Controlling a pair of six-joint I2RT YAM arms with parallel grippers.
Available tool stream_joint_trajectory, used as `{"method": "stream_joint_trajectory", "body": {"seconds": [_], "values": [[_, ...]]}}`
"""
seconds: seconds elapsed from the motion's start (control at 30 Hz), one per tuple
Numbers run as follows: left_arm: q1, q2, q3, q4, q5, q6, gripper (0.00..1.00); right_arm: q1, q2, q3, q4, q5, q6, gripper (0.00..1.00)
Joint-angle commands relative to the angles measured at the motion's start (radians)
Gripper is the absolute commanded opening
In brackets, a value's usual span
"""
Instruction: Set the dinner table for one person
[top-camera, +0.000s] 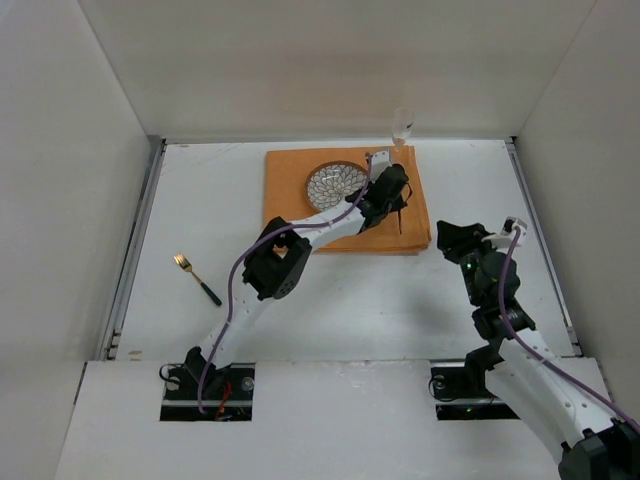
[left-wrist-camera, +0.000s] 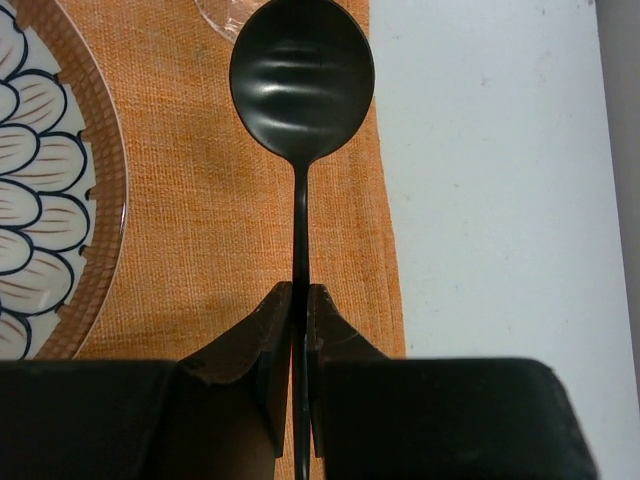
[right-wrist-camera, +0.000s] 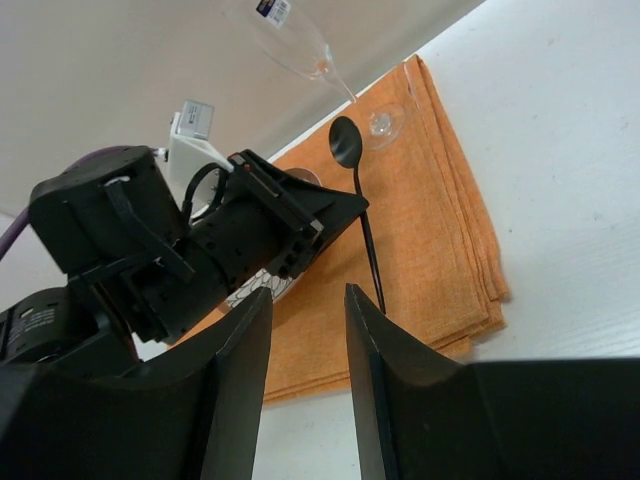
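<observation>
Left gripper (left-wrist-camera: 300, 300) pinches the black spoon (left-wrist-camera: 300, 85); pushing toward the far right corner of the orange cloth (left-wrist-camera: 200, 230) could topple the wine glass (right-wrist-camera: 300, 45). Right gripper (right-wrist-camera: 307, 305) hangs spread.

A: layout?
B: plate (top-camera: 335, 185) on cloth (top-camera: 290, 205), glass (top-camera: 402, 125) at cloth's far right corner. fork (top-camera: 197, 278) well left on table (top-camera: 330, 300).
A: arms?
B: left gripper (top-camera: 390, 190) over cloth by plate, spoon (top-camera: 400, 218) handle poking out. right gripper (top-camera: 455, 240) off cloth.
</observation>
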Motion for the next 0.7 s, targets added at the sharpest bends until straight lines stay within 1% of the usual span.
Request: {"method": "stream_joint_trajectory", "body": {"seconds": [0.0,0.33,0.4,0.67], "values": [[0.015,0.002,0.074,0.008,0.007,-0.019,0.00,-0.004,-0.008,-0.004,0.030,-0.021,0.006,0.41],[0.019,0.025,0.042,0.010,0.004,-0.036,0.00,-0.006,0.008,-0.005,0.038,-0.037,0.012,0.41],[0.022,0.041,0.054,0.002,0.009,-0.041,0.00,-0.006,0.006,-0.005,0.039,-0.020,0.008,0.41],[0.027,0.045,0.055,-0.001,0.009,-0.003,0.02,-0.007,0.008,-0.007,0.039,-0.027,0.011,0.41]]}}
